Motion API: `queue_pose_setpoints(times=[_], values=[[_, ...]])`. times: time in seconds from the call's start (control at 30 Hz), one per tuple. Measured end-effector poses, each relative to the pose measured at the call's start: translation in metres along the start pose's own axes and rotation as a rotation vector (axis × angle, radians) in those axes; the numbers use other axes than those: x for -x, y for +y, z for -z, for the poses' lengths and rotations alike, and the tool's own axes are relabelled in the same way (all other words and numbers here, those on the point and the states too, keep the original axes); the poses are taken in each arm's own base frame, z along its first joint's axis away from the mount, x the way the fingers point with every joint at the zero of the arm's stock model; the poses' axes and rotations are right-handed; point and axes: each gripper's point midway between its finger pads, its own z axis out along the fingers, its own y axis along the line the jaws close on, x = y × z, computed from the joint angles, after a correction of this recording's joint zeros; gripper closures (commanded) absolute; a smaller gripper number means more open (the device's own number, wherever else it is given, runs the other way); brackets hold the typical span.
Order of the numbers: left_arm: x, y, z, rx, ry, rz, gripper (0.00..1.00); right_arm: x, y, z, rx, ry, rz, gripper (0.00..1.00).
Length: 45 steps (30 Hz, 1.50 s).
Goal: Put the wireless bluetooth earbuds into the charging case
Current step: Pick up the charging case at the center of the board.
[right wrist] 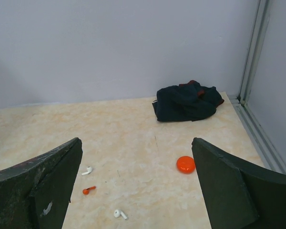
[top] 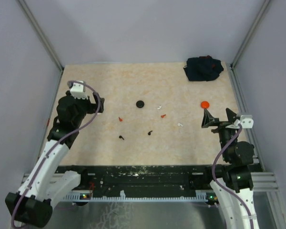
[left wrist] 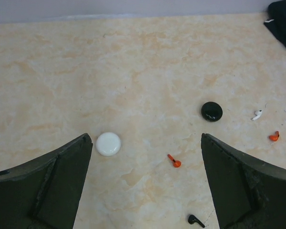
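Six tiny earbuds lie loose mid-table: white ones, red ones, black ones. Three round closed case pucks lie there: black, red and white. My left gripper is open and empty above the table's left side; its view shows the white puck by its left finger and a red earbud between its fingers. My right gripper is open and empty near the red puck.
A crumpled black cloth lies in the far right corner. Grey walls and metal rails close the table on three sides. The arms' bases stand at the near edge.
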Motion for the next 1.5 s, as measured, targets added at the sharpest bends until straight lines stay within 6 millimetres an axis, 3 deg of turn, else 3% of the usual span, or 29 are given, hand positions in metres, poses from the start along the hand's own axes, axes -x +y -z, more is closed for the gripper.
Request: queue_pose_setpoints(times=[0.13,0.47,0.63,0.8,1.17,1.5], values=[[-0.023,-0.001,-0.025,0.019,0.141,0.030,0.00,0.005,0.003,0.003,0.015,-0.020,-0.006,0.03],[-0.113,0.018,-0.070,0.106,0.531,0.053,0.00,0.006,0.013,0.006,0.061,-0.025,-0.018,0.03],[-0.149,0.043,-0.070,0.137,0.659,0.112,0.00,0.008,0.015,0.008,0.072,-0.031,-0.024,0.03],[-0.162,0.058,-0.075,0.139,0.715,0.174,0.00,0.010,0.016,0.009,0.077,-0.042,-0.021,0.03],[-0.184,0.074,-0.116,0.130,0.852,0.189,0.04,0.012,0.013,0.009,0.063,-0.049,-0.016,0.03],[-0.218,0.077,-0.110,0.126,0.983,0.179,0.12,0.008,0.012,0.008,0.055,-0.041,-0.013,0.03]])
